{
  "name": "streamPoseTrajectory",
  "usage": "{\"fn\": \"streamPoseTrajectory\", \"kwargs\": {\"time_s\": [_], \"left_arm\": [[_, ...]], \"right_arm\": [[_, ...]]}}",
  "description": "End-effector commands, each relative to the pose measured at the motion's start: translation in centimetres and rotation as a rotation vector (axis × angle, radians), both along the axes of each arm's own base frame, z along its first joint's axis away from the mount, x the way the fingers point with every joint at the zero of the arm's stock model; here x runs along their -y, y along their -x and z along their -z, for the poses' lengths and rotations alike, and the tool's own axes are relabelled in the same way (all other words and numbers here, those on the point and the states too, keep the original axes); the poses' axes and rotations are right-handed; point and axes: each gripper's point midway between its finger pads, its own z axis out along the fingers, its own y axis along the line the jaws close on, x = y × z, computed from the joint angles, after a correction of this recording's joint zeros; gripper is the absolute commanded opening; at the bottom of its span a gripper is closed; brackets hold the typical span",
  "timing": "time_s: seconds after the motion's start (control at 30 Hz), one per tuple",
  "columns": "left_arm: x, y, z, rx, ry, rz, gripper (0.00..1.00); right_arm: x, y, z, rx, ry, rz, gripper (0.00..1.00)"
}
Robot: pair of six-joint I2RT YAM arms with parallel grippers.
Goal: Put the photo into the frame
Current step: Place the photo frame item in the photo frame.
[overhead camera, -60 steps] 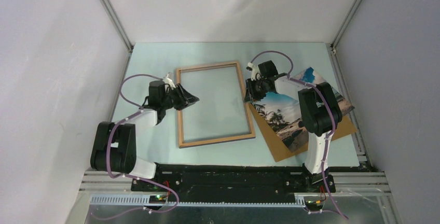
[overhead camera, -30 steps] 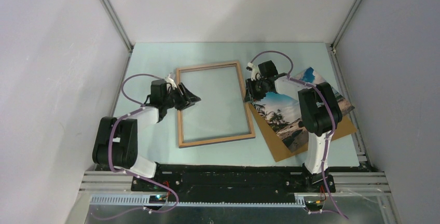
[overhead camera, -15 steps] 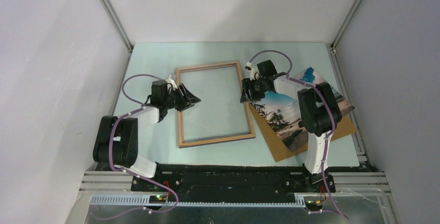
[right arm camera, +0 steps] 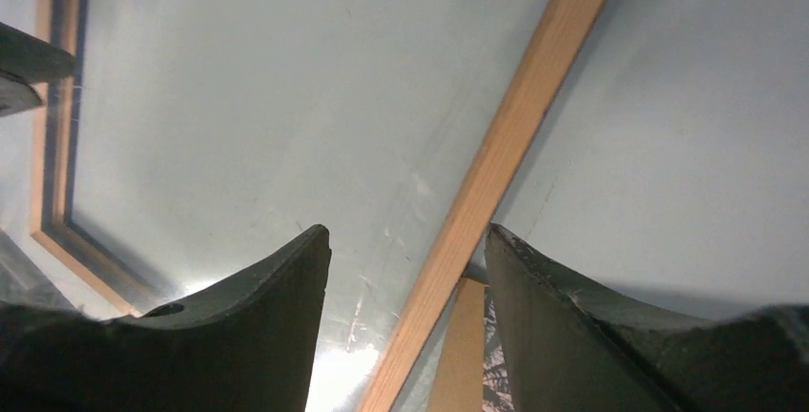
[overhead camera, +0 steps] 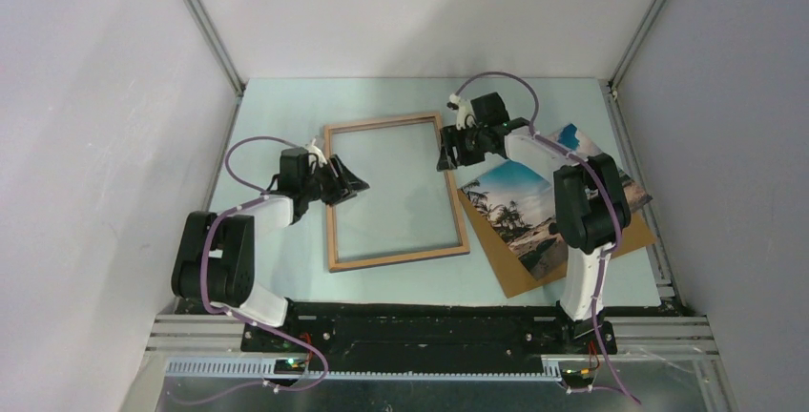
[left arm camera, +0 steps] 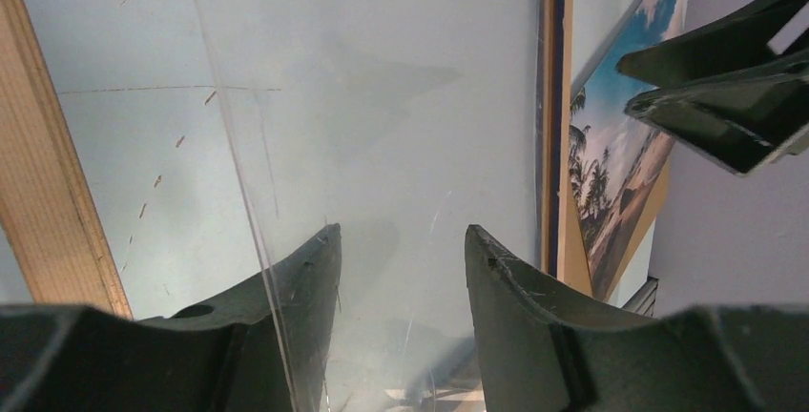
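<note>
Right gripper [overhead camera: 446, 156] hangs over the frame's [overhead camera: 396, 259] right rail near the far corner, its jaws apart and empty. Just beside that rail, the photo [overhead camera: 513, 204] lies face up on a brown backing board [overhead camera: 515, 280], and the right arm hides part of its right side. Left gripper [overhead camera: 349, 183], jaws apart, sits over the left rail; whether it touches the pane cannot be told. The table [overhead camera: 286, 107] shows beyond the frame's far, left and near rails.
</note>
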Motion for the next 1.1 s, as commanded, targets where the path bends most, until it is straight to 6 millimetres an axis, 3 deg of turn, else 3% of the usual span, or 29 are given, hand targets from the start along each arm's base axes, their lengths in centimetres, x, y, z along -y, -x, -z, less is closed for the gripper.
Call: {"fn": "streamPoseTrajectory", "kwargs": {"time_s": [0.0,0.27,0.8,1.07], "left_arm": [[0.4,-1.2,-1.3,0.062,-0.021,0.025,0.55],[0.4,-1.2,-1.0,0.059,-0.032,0.026,0.55],[0.2,-1.2,-0.7,0.05,-0.043,0.029,0.56],[0.3,-1.2,-0.7,0.047,-0.041,0.029,0.56]], "right_arm": [[-1.8,-1.1,-4.9,0.12,-0.021,-0.053,0.65],[-5.3,-1.0,-5.5,0.148,-0.005,-0.158,0.65],[-13.0,0.8,-3.3,0.164,0.064,-0.341,0.64],[-14.8,1.1,-1.8,0.161,0.114,-0.365,0.64]]}}
